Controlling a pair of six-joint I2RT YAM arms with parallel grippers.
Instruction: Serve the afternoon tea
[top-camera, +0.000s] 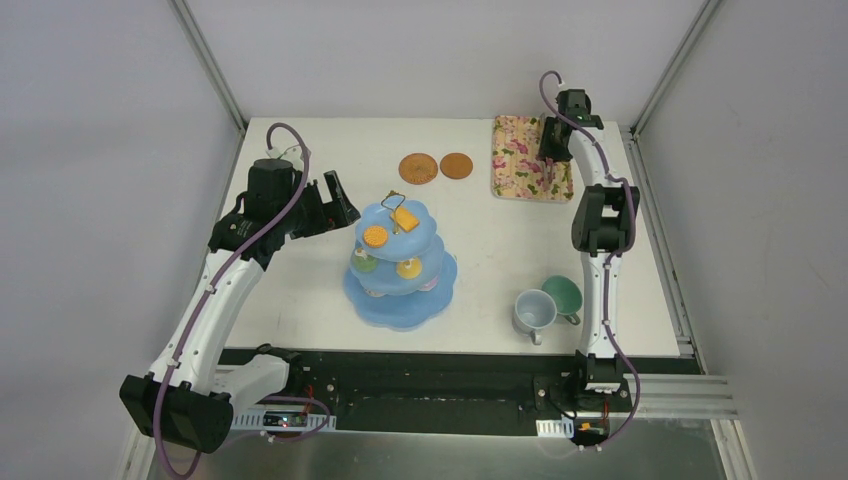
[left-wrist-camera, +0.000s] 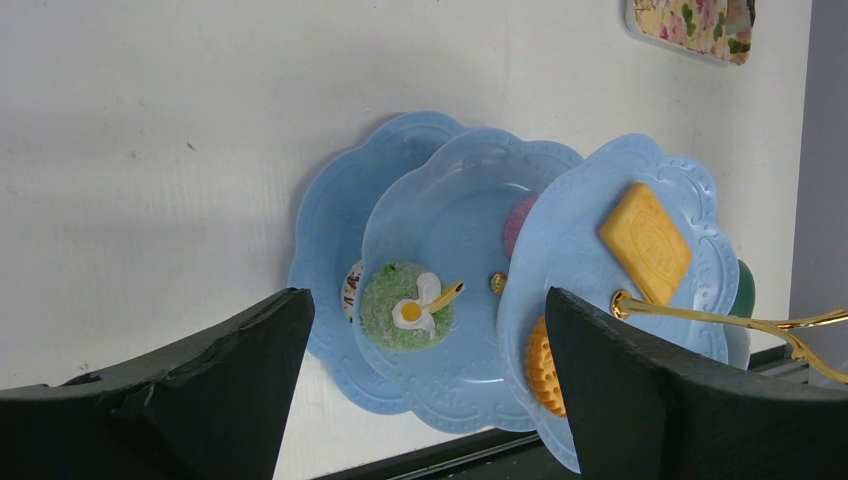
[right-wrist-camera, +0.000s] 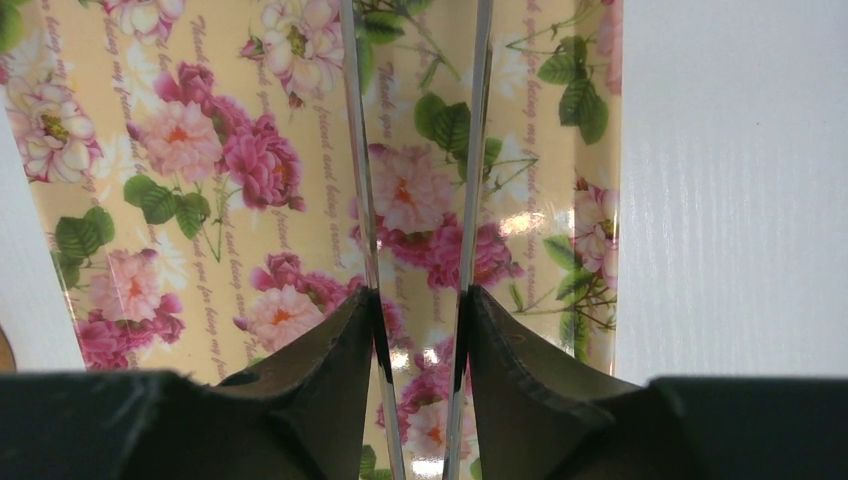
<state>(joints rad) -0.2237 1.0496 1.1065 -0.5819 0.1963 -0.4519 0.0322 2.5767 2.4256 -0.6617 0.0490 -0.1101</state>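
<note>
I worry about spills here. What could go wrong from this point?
1. The right gripper pinches the thin metal tongs in its jaws over the floral tray; they could slip or twist on lifting.
2. The left gripper, jaws wide open, faces the nearby three-tier stand; a nudge might tip it and shed the biscuit on top.
3. The grey-blue cup and green cup sit beside the right arm, which might knock them.

Light-blue stand (top-camera: 385, 312), orange biscuits (top-camera: 375, 237) — grey-blue cup (top-camera: 534, 310), green cup (top-camera: 562, 295), brown coasters (top-camera: 418, 168); pink-rose floral tray (top-camera: 515, 165), silvery tongs (right-wrist-camera: 356, 150).
</note>
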